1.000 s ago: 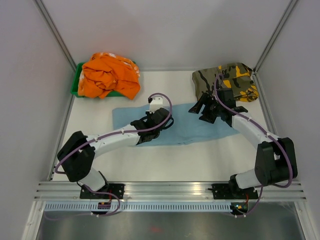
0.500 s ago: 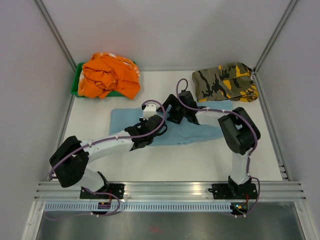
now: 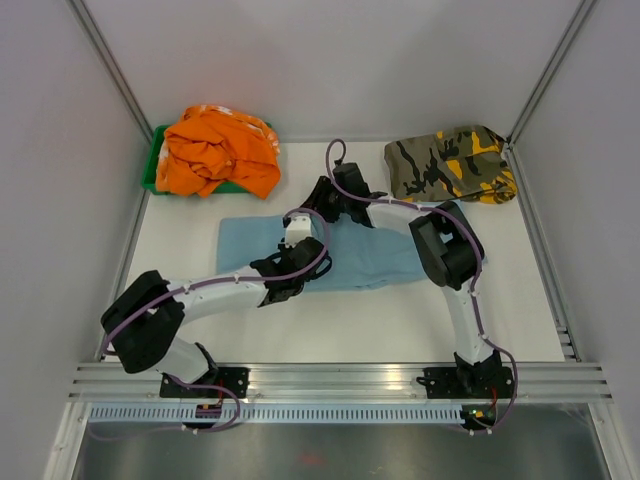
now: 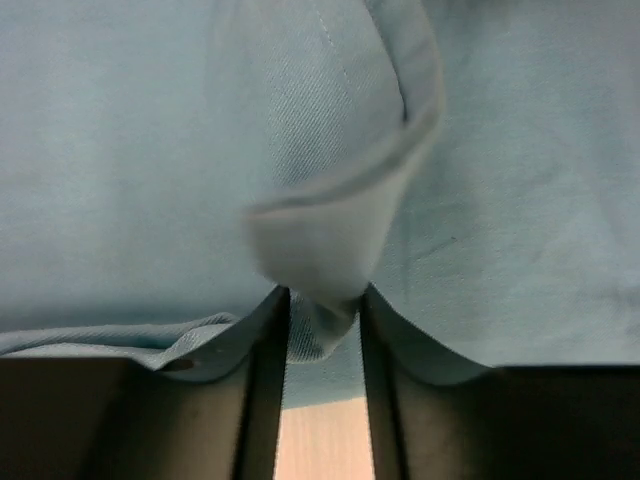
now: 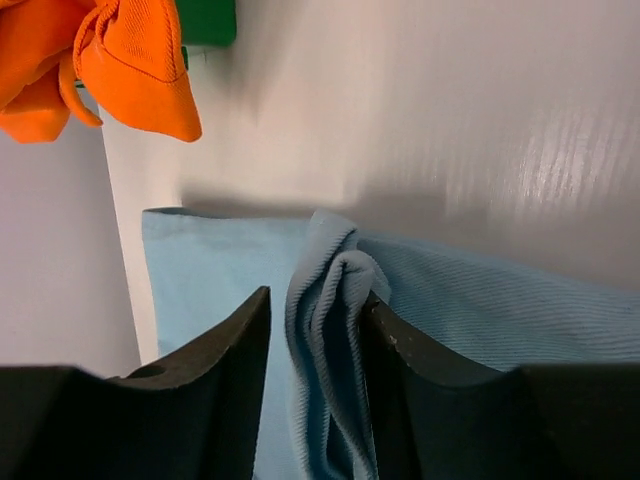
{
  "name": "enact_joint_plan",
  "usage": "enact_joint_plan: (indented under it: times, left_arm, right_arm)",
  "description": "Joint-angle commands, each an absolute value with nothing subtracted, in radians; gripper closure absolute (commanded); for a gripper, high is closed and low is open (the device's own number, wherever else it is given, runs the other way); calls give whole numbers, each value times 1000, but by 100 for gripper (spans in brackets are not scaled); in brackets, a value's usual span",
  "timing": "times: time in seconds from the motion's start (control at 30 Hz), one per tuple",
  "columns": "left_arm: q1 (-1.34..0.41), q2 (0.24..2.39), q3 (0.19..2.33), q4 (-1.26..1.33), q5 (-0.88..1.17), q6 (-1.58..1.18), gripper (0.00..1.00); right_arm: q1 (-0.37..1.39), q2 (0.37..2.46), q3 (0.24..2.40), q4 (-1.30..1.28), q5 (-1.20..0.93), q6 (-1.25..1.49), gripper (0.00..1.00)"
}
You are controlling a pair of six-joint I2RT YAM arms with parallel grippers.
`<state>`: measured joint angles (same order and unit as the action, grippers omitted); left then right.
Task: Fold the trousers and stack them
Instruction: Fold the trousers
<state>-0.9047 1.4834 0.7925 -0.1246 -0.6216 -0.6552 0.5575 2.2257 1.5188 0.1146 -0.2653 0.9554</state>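
Trousers (image 3: 380, 255) lie spread at worktop (image 3: 400, 320) centre. Your left pincer (image 4: 322, 335) is opening around a raised fold near their 8 o'clock edge. Your right pincer (image 5: 318, 330) is half open around bunched cloth at their 11 o'clock edge. Camouflage garment (image 3: 450, 165) sits at 2 o'clock.

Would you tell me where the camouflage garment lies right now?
Top view: the camouflage garment lies in the far right corner, just beyond the trousers.
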Motion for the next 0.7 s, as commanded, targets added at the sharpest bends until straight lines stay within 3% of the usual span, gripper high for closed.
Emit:
enact_joint_plan:
  times: [0.0, 0.03, 0.07, 0.1, 0.13, 0.2, 0.3, 0.43, 0.67]
  left_arm:
    - [-907, 1456, 854, -153, -578, -664, 57]
    - [-905, 1431, 856, -161, -568, -658, 43]
    - [-905, 1402, 856, -163, -551, -647, 36]
    - [-904, 1337, 854, -167, -504, -614, 29]
    - [-897, 1303, 857, -176, -480, -601, 16]
    - [-878, 1209, 891, -243, -411, -575, 6]
    - [-761, 1138, 948, -336, -344, -603, 3]
    - [-359, 1158, 944, -463, -140, -657, 3]
    - [-82, 1246, 845, -431, -37, -620, 3]
  right_arm:
    - [558, 2183, 1612, -16, -203, 740, 47]
    - [558, 2171, 1624, -125, -163, 689, 38]
    - [557, 2143, 1637, -173, -85, 645, 32]
    - [551, 2129, 1656, -213, -56, 570, 29]
    - [546, 2093, 1663, -279, -31, 542, 27]
    - [534, 2048, 1663, -343, 29, 485, 26]
    - [514, 1947, 1632, -388, 78, 447, 23]
    - [485, 1808, 1566, -433, 81, 449, 22]
    - [479, 1600, 1310, -382, -63, 442, 23]
